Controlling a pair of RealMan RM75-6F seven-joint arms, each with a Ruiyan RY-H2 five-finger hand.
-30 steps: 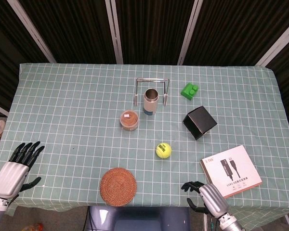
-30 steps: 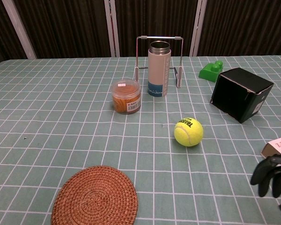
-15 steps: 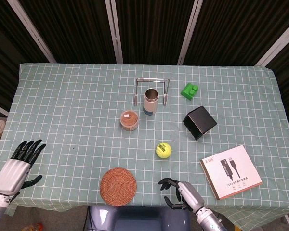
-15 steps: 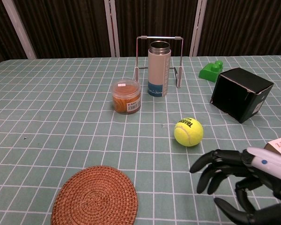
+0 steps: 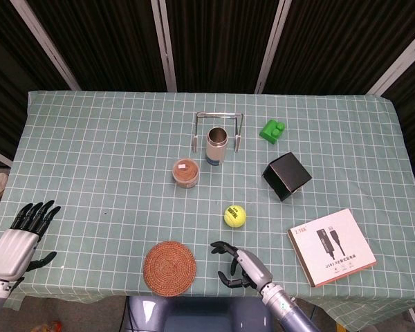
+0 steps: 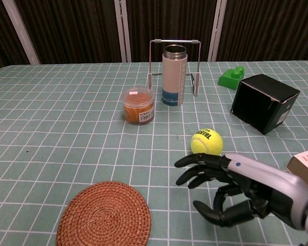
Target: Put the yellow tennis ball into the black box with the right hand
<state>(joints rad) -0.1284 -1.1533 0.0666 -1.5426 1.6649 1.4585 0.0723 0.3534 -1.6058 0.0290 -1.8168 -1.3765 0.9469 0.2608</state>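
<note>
The yellow tennis ball [image 5: 234, 216] [image 6: 207, 142] lies on the green checked cloth in the middle right. The black box [image 5: 287, 176] [image 6: 263, 102] sits tilted farther back and to the right of it. My right hand [image 5: 243, 266] [image 6: 227, 184] hovers just in front of the ball, on the near side, fingers spread and empty, not touching it. My left hand [image 5: 22, 235] hovers over the table's near left corner, fingers apart, holding nothing; the chest view does not show it.
A woven round coaster [image 5: 169, 268] [image 6: 103, 216] lies left of my right hand. A jar [image 5: 186, 173] with brown contents, a steel tumbler [image 5: 216, 146] in front of a wire stand, a green brick [image 5: 273, 130] and a white product box [image 5: 331, 246] surround the ball.
My right hand has travelled left along the near table edge and forward, from beside the white box to just in front of the ball. The left hand shifted slightly left.
</note>
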